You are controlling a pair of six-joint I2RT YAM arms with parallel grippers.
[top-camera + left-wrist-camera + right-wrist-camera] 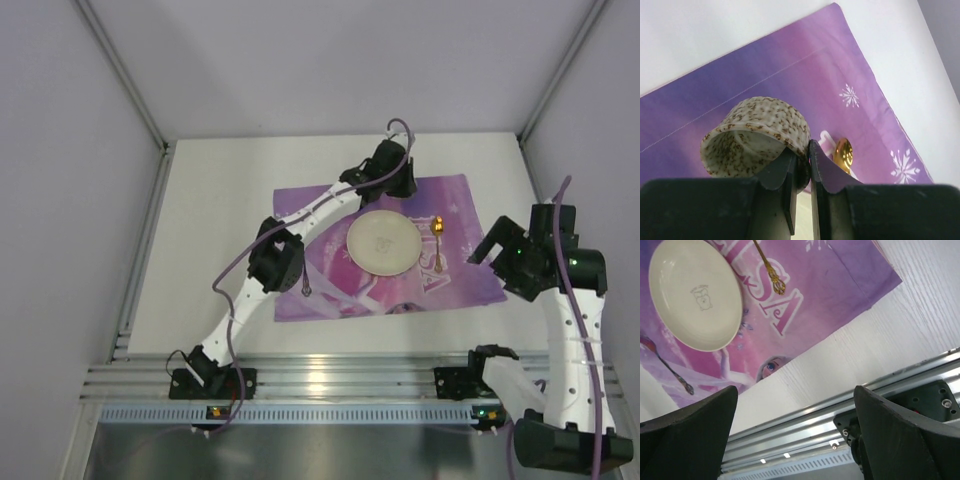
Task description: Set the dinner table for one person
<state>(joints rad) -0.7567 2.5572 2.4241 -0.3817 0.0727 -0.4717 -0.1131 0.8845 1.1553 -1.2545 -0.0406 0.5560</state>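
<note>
Tabletop (210,250) flat, long axis looks L–R in your top view. Mat (455,205), plate (383,243), gold spoon (439,240) sit mid-right. L fingers (825,175) pinch cup (755,135) rim over mat's far edge. R fingers (690,430) wide apart, empty.

Soft, even light falls from overhead in the top view. The white surface (220,250) is bright without burning out, and shadows on the purple placemat (330,300) are faint and soft-edged. The metal rail (320,380) along the near edge carries a broad pale glare. In the left wrist view the left gripper (809,150) is a dark blurred mass close to the lens, the speckled bowl (755,130) fairly sharp, the gold spoon (843,152) glinting, and the bare surface beyond washed out. In the right wrist view the right gripper (795,390) is dark and defocused, the plate (695,295) is crisp, and small lamp reflections dot the rail.
</note>
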